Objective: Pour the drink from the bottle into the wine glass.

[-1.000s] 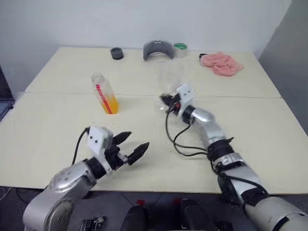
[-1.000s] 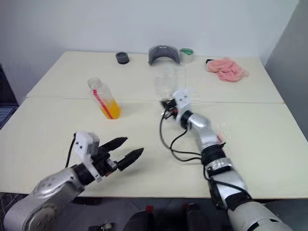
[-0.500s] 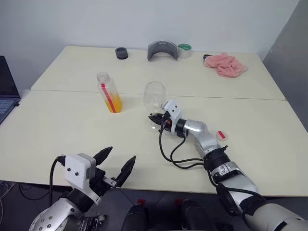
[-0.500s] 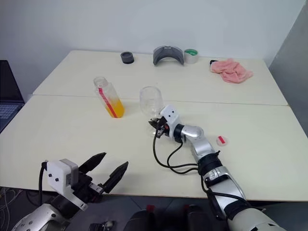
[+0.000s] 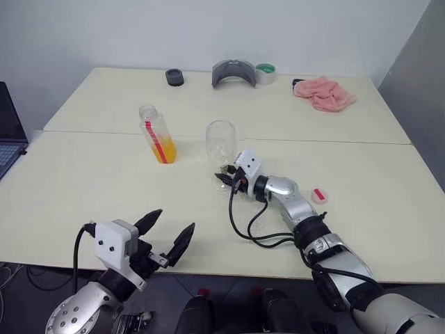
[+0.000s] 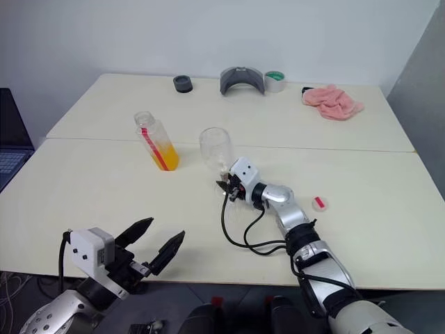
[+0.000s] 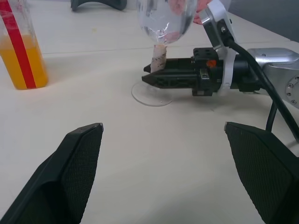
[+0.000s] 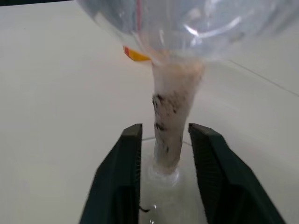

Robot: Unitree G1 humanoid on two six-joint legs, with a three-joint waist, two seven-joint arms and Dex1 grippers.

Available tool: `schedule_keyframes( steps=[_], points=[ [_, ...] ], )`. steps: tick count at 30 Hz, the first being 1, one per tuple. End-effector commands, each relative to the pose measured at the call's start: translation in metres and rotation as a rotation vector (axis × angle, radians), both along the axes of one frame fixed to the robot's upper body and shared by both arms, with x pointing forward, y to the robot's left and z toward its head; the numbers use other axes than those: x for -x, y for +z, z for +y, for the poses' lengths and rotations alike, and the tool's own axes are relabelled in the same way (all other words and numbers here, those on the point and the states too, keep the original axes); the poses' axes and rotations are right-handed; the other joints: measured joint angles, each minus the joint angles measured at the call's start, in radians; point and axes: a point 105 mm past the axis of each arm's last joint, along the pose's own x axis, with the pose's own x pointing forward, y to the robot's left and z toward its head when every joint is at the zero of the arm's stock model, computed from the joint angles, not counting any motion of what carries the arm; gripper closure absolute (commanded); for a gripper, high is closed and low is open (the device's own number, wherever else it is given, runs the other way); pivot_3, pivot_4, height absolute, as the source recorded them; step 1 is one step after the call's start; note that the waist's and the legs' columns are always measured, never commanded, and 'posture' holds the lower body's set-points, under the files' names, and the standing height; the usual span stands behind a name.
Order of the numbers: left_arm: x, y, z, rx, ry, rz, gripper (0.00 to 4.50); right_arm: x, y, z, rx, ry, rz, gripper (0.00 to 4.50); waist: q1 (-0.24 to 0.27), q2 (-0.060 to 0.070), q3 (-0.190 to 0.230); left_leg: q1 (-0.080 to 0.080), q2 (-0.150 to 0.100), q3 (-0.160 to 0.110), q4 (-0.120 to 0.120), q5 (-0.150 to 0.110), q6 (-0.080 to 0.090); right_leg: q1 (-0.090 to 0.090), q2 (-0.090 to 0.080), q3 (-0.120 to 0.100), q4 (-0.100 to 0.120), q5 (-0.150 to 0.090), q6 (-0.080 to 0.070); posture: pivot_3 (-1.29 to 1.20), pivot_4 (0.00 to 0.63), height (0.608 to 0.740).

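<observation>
Black ribbed fingers [image 8: 119, 186] of the right gripper [image 8: 161, 179] flank, slightly apart, the wine glass [image 5: 221, 142]'s thin stem.

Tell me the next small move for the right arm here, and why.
Probably draw the right gripper straight back from the wine glass. The glass stands upright on the table, and the fingers flank the stem with a gap on each side, so it looks released. The uncapped bottle with the drink waits untouched beside it.

One bottle [image 5: 157, 133], one wine glass [image 5: 220, 141].
</observation>
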Motion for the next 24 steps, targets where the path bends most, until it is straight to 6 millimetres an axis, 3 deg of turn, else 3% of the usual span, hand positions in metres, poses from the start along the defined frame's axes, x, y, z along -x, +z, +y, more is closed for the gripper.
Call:
schedule_keyframes(
  steps=[1, 6, 10, 14, 24],
  points=[
    [-0.003, 0.004, 0.004, -0.01, 0.023, -0.037, 0.0, 0.001, 0.01, -0.007, -0.026, 0.004, -0.032, 1.63, 0.0, 0.0, 0.0, 0.0, 0.0, 0.0, 0.0, 0.0, 0.0, 0.0, 0.0, 0.0, 0.0, 0.0, 0.0, 0.0, 0.15, 0.74],
    [-0.014, -0.01, 0.027, -0.045, 0.096, -0.029, 0.0, 0.014, 0.013, -0.033, -0.052, 0.002, -0.023, 0.06, 0.003, 0.001, 0.0, 0.0, 0.0, 0.0, -0.001, 0.0, 0.0, 0.0, 0.0, 0.0, 0.0, 0.0, 0.0, 0.0, 0.15, 0.74],
    [-0.027, -0.018, 0.047, -0.057, 0.18, -0.037, 0.0, 0.031, 0.027, -0.06, -0.052, -0.003, -0.038, 0.06, 0.007, 0.004, 0.002, -0.001, 0.0, 0.0, -0.002, 0.0, 0.0, -0.001, -0.001, 0.0, -0.001, 0.0, 0.0, 0.0, 0.15, 0.74],
    [-0.046, -0.023, 0.06, -0.066, 0.248, -0.074, 0.0, 0.064, 0.055, -0.088, -0.064, 0.048, -0.011, 0.06, 0.023, 0.003, 0.002, -0.002, -0.001, -0.001, -0.001, 0.0, 0.0, -0.001, -0.001, -0.001, -0.002, -0.001, 0.0, 0.0, 0.15, 0.74],
    [-0.108, -0.018, 0.072, -0.099, 0.357, -0.146, 0.0, 0.129, 0.094, -0.116, -0.014, 0.173, 0.029, 0.06, 0.023, 0.0, 0.001, -0.001, -0.001, -0.002, 0.0, 0.0, 0.0, 0.001, 0.003, -0.003, -0.001, -0.001, 0.0, 0.0, 0.15, 0.74]
  ],
)
